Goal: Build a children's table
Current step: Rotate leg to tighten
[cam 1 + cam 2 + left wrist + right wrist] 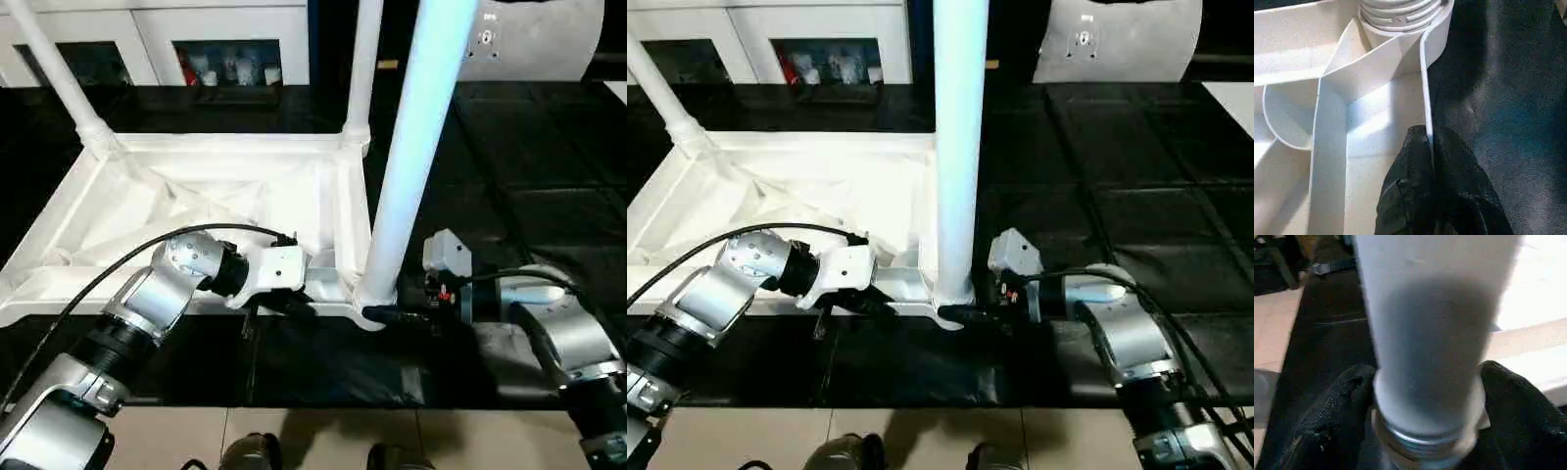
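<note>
Black floor mat (509, 196) carried the inverted table top (147, 211) at frame left-centre. My right gripper (1425, 431) clasped the near-corner leg (416, 147) at its base; my left gripper (1427, 196) pinched the top's near rim (1426, 88).

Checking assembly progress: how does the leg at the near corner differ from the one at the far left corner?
The near leg has the right gripper shut around its base; the far left leg stands untouched. The near leg shows exposed threads, so seems not fully seated; the far one meets its socket. Both are white, round, pointing upward.
</note>
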Controlling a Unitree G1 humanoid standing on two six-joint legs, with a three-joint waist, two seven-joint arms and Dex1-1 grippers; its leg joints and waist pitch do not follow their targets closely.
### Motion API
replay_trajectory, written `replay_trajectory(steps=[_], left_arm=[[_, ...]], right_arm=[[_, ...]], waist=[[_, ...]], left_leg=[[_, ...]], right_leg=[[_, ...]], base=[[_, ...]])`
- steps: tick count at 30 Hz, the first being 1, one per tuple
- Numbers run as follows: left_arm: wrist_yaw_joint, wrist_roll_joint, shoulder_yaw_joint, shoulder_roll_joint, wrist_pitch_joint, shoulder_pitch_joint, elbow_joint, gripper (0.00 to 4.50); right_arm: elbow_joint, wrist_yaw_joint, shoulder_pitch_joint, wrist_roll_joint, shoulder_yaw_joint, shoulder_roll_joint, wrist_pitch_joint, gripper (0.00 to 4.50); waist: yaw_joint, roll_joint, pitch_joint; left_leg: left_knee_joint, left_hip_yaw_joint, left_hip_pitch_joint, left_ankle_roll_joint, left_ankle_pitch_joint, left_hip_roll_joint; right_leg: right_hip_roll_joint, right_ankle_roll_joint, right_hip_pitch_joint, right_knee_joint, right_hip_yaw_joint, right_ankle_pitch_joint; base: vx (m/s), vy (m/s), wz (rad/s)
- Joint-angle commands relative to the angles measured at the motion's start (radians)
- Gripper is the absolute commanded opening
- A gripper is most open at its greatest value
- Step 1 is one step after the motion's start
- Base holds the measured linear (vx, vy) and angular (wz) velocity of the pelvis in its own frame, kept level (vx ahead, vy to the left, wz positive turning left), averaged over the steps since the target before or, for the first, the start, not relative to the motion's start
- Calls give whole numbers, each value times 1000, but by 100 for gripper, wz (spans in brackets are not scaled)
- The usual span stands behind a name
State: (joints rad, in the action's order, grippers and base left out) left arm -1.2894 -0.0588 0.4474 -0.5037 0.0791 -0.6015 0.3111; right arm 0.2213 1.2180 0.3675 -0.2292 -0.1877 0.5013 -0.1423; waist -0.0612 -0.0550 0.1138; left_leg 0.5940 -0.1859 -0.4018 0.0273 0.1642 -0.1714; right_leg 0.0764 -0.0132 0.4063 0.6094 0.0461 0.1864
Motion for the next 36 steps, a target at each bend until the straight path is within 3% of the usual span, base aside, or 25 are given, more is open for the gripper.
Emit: replay_trajectory(steps=[1, 7, 16, 18, 21, 22, 23, 24, 25, 27, 28, 31, 34, 36], left_arm=[[-46, -12, 39, 2, -29, -8, -8, 0], [-47, -11, 39, 0, -30, -5, -9, 0], [-52, -15, 38, -3, -34, -3, -3, 0], [-47, -12, 35, 0, -18, 2, -7, 0], [5, 5, 14, 33, 66, 22, -39, 0], [66, 13, -7, 70, 139, 27, -59, 0], [76, 11, -9, 75, 145, 27, -59, 0], [137, -1, -21, 107, 178, 26, -60, 0], [182, -11, -27, 132, 199, 26, -60, 0], [250, -22, -40, 172, 240, 27, -64, 0], [285, -24, -48, 196, 267, 26, -67, 0], [403, -26, -85, 281, 342, 12, -67, 0], [491, -36, -109, 347, 396, -3, -72, 0], [560, -51, -126, 394, 422, -16, -75, 0]], right_arm=[[5, 34, 24, -17, -10, 2, -8, 326], [30, 58, 37, -23, -15, -4, -16, 280], [38, 85, 33, -30, -23, -2, -11, 267], [24, 82, 20, -40, -21, -5, -25, 267], [-27, -8, -29, -46, -19, -47, -108, 267], [-52, -83, -62, -27, -24, -83, -126, 267], [-53, -96, -65, -25, -23, -91, -129, 267], [-60, -183, -81, -13, -14, -138, -152, 267], [-60, -262, -87, -6, 1, -185, -158, 267], [-59, -372, -91, 0, 25, -255, -165, 267], [-58, -419, -90, 3, 34, -286, -167, 266], [-47, -580, -67, 20, 70, -387, -175, 266], [-38, -717, -39, 40, 100, -463, -186, 264], [-12, -829, -11, 64, 133, -506, -203, 264]], waist=[[5, 21, -84], [2, 20, -89], [-1, 20, -96], [-2, 18, -97], [-4, 16, -96], [-2, 16, -95], [-3, 15, -92], [1, 16, -88], [5, 13, -79], [19, 18, -71], [22, 19, -71], [43, 17, -71], [59, 13, -74], [68, 11, -77]], left_leg=[[-64, 18, 28, -102, 163, -58], [-62, 18, 28, -102, 151, -58], [-57, 17, 25, -111, 127, -56], [-56, 17, 26, -111, 126, -57], [-57, 17, 27, -112, 125, -58], [-61, 17, 28, -99, 142, -59], [-62, 17, 30, -94, 160, -59], [-66, 18, 31, -82, 182, -58], [-71, 20, 34, -52, 257, -54], [-78, 30, 48, 18, 389, -50], [-79, 34, 50, 26, 406, -49], [-85, 43, 43, 39, 440, -47], [-88, 46, 39, 36, 445, -44], [-89, 42, 35, 22, 430, -44]], right_leg=[[68, -267, -46, -67, -41, 173], [68, -272, -47, -64, -40, 159], [67, -280, -51, -59, -39, 121], [68, -282, -51, -58, -39, 118], [65, -287, -50, -57, -39, 110], [66, -282, -49, -60, -39, 134], [67, -280, -46, -65, -40, 161], [67, -271, -44, -70, -40, 200], [68, -249, -41, -82, -38, 319], [73, -169, -32, -102, -36, 553], [75, -153, -31, -107, -36, 585], [73, -117, -31, -112, -29, 603], [70, -114, -33, -114, -23, 560], [66, -132, -31, -114, -27, 475]], base=[[0, 0, 0], [0, 0, 0], [0, 0, 0], [0, 0, 0], [0, 0, 0], [0, 0, 0], [0, 0, 0], [0, 0, 0], [0, 0, 0], [0, 0, 0], [-61, 15, -7], [-55, 29, -11], [0, 0, 0], [0, 0, 0]])
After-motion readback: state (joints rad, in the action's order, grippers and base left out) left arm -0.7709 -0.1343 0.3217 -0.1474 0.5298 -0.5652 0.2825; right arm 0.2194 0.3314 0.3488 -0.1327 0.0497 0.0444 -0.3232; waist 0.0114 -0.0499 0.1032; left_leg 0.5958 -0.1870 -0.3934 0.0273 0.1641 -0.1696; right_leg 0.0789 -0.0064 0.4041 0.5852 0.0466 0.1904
